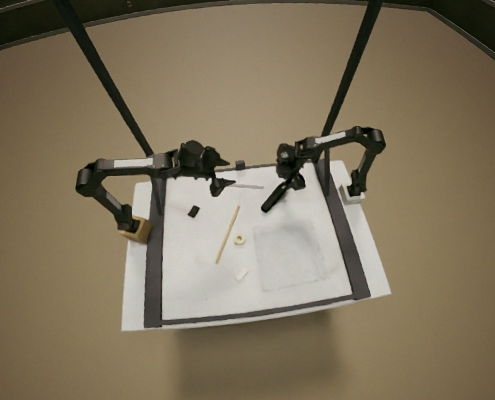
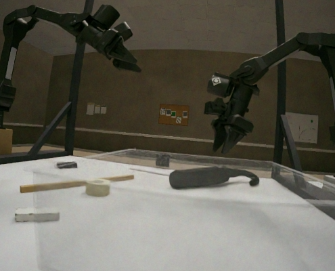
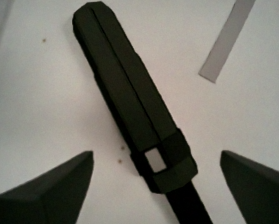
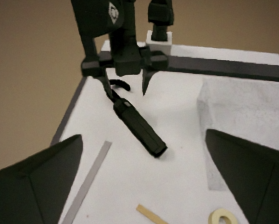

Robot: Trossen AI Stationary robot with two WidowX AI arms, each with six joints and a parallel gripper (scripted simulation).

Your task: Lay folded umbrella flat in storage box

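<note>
The folded black umbrella (image 1: 279, 194) with a hooked handle lies flat on the white table top, outside the clear storage box (image 1: 291, 255) and just beyond its far wall. It also shows in the exterior view (image 2: 207, 177), the left wrist view (image 3: 136, 100) and the right wrist view (image 4: 138, 127). My left gripper (image 2: 225, 146) hangs open and empty straight above the umbrella, its fingers apart on either side of the strap end. My right gripper (image 2: 127, 64) (image 1: 221, 185) is open and empty, high above the table's far left part.
A wooden stick (image 1: 228, 234), a tape roll (image 1: 239, 242), a white block (image 1: 241, 274) and a small black block (image 1: 193, 211) lie left of the box. A grey strip (image 1: 248, 186) lies near the umbrella's tip. A small dark cube (image 1: 239, 164) sits at the far edge.
</note>
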